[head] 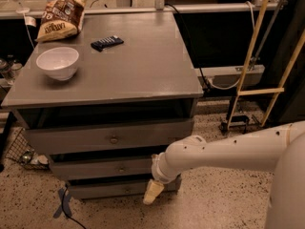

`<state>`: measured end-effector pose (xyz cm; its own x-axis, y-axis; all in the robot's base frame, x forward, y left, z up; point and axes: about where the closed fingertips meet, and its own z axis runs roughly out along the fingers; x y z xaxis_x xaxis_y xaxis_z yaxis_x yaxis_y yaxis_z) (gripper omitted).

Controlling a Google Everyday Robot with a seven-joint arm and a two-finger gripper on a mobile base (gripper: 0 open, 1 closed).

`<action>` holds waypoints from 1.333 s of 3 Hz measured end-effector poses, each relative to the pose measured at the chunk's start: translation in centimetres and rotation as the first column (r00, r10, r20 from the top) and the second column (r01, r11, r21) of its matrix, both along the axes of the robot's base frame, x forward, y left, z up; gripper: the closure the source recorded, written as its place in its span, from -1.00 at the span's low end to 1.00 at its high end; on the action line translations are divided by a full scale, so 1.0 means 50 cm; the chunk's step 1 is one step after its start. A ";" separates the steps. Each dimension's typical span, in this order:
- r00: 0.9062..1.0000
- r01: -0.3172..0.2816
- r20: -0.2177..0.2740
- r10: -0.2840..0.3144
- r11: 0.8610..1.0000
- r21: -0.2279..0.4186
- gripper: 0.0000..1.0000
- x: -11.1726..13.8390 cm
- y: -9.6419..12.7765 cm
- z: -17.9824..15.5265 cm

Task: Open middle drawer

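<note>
The grey cabinet [143, 75] has three drawer fronts. The middle drawer [86, 168] is the second one, with a small round knob [121, 169] at its centre and a dark gap above it. The taller top front [71, 140] has a bigger knob [113, 139]. The slim bottom front [105, 190] sits lowest. My white arm [224, 151] reaches in from the right. My gripper [152, 193] hangs low in front of the bottom front's right end, below and right of the middle drawer's knob, not touching the knob.
On the cabinet top lie a white bowl [57, 62], a chip bag [59, 19] and a dark bar [106, 43]. A wooden ladder frame [257, 46] and a black stand [236, 123] are to the right. A wire basket [21, 151] sits on the speckled floor at left.
</note>
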<state>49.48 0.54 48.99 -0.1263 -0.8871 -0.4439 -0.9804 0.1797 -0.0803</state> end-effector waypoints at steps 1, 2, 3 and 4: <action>0.999 -0.018 0.044 0.017 1.000 0.022 -1.00 0.043 0.032 -0.017; 0.996 -0.029 0.080 0.027 0.999 0.026 -1.00 0.079 0.059 -0.034; 0.995 -0.021 0.099 0.018 0.999 0.024 -1.00 0.106 0.076 -0.055; 0.994 -0.016 0.104 0.014 1.000 0.026 -1.00 0.131 0.095 -0.080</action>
